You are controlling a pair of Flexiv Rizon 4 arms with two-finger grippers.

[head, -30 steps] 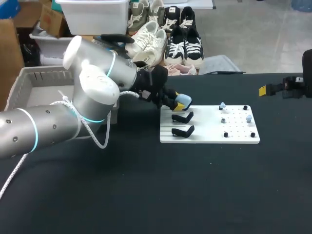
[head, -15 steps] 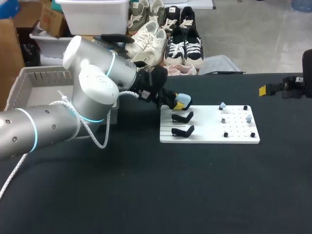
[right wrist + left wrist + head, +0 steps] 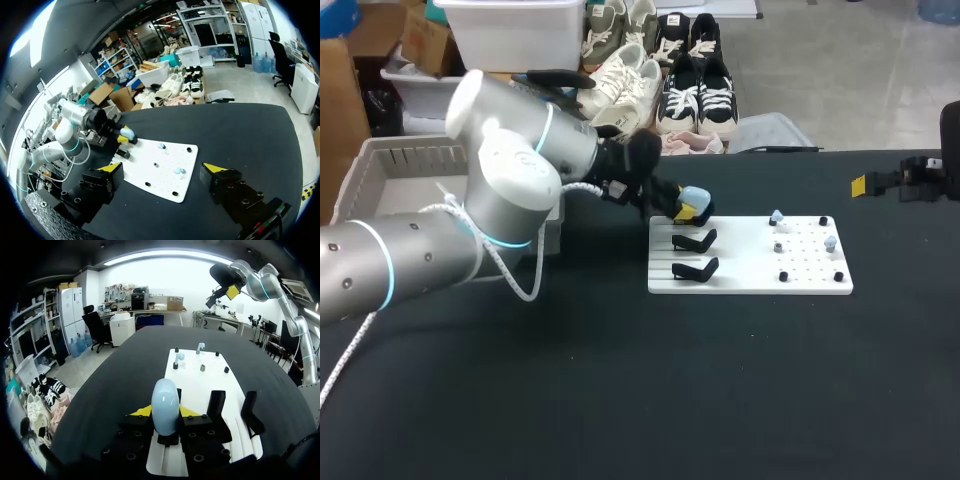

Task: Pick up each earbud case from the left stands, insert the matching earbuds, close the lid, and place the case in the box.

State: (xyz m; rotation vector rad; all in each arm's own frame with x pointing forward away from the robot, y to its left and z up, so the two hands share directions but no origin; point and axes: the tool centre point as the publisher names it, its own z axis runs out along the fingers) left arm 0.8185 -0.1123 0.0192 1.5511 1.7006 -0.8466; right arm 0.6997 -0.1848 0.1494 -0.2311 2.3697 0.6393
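A light-blue earbud case (image 3: 693, 198) is pinched between the yellow tips of my left gripper (image 3: 690, 210), just above the back left corner of the white board (image 3: 750, 275). In the left wrist view the closed case (image 3: 165, 406) stands upright between the fingers of my left gripper (image 3: 165, 415). Two empty black stands (image 3: 695, 241) (image 3: 695, 268) remain on the board's left side. Two pale-blue earbuds (image 3: 776, 216) (image 3: 830, 241) sit on pegs at the board's right. My right gripper (image 3: 865, 184) hangs open at the table's far right, with nothing between its fingers (image 3: 109, 169).
A grey basket (image 3: 390, 165) stands at the table's left, behind my left arm. Several small black pegs (image 3: 783, 276) dot the board's right half. The black tabletop stretches in front of the board.
My left gripper closed on the blue case and raised it slightly off its stand. The right arm has not moved.
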